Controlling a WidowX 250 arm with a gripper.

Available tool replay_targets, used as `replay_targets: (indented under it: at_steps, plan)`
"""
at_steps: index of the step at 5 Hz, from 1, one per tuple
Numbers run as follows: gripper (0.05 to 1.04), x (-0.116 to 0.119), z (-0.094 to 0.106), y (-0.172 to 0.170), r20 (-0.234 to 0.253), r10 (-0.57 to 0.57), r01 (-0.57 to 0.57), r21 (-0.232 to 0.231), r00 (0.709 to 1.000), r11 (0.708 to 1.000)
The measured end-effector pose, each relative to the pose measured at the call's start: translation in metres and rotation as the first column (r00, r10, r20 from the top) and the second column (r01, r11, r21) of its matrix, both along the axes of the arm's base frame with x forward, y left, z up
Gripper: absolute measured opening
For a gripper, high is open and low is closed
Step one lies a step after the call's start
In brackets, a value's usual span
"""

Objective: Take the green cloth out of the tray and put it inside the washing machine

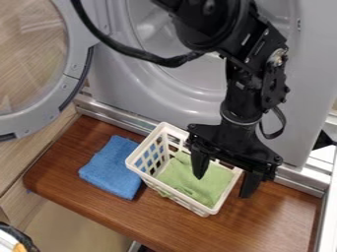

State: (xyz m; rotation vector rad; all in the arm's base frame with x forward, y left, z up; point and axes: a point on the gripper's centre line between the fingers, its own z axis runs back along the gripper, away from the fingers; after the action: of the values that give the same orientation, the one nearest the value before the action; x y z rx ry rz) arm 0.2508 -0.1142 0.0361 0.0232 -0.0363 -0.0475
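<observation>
Your black two-finger gripper [222, 186] hangs over the white plastic lattice basket [176, 193], its jaws released and spread wide, with nothing between them. The soft light-green cloth [191, 179] lies crumpled inside that basket, which serves as the tray. From this angle one finger sits over the cloth while the other appears beyond the basket's right-hand rim, so closing here could well pinch the plastic wall instead of the fabric. Shift toward the middle of the cloth until both fingers are inside the walls, then go down onto a raised fold and close firmly. Take a good bunch, since a thin edge may slip out. Lift straight up and watch the lattice, where the fabric could snag and drag the basket along. Keep clear of the folded blue cloth [112, 167] just beside the basket on the brown wooden board [276, 221]. The grey washing machine [118, 81] stands right behind with its round door [39, 115] open, so raise the cloth enough to clear the lip before you release it
</observation>
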Motion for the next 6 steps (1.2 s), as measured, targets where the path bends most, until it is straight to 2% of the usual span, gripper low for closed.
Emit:
replay_targets:
  at_steps: [1,2,3,4,5,6]
  plan:
    - [1.0,-0.003,-0.006,0.002,-0.019,0.002,-0.001,0.013,1.0,1.0]
    - [1.0,0.0,-0.007,0.021,0.021,0.043,-0.043,0.03,0.999,0.999]
    - [1.0,0.009,-0.006,0.038,0.062,0.057,-0.062,0.072,0.996,0.995]
    - [1.0,0.026,-0.012,0.055,0.121,0.059,-0.069,0.084,0.991,0.994]
    - [1.0,0.042,-0.031,0.059,0.138,0.012,-0.018,0.041,0.99,0.999]
    - [1.0,0.051,-0.051,0.054,0.115,-0.054,0.054,0.006,0.992,0.999]
